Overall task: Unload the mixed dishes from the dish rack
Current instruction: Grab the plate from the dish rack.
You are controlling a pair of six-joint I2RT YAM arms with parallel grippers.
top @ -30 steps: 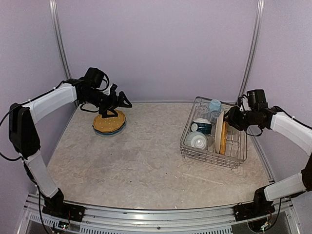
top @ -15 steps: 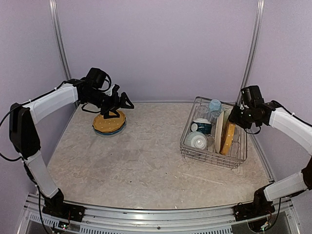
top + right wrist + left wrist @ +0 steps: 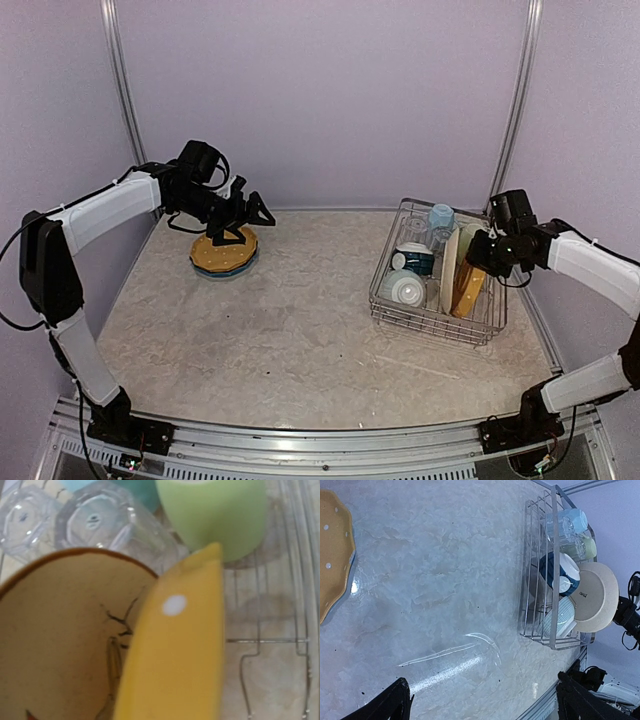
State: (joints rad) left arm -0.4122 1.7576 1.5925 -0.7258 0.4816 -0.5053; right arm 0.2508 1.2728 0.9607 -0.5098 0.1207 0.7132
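A: Where is the left gripper found?

B: It is held just above a stack of plates at the far left of the table; its fingers are spread wide and nothing is held between them; the stack is topped by a yellow-orange dotted plate, and a blue rim is seen beneath it

A: And the right gripper?

B: It is placed at the upper rim of a yellow dotted plate, which stands tilted on edge in the dish rack at the right of the table; whether the rim is clamped cannot be told, since the fingers are not seen in the wrist view, which is filled by the plate

A: What else is kept in the rack?

B: A cream plate is stood just beside the yellow one, on its left; two teal-and-white bowls are lodged at the near left; a light blue mug, a pale green mug and clear glass tumblers are grouped at the far end
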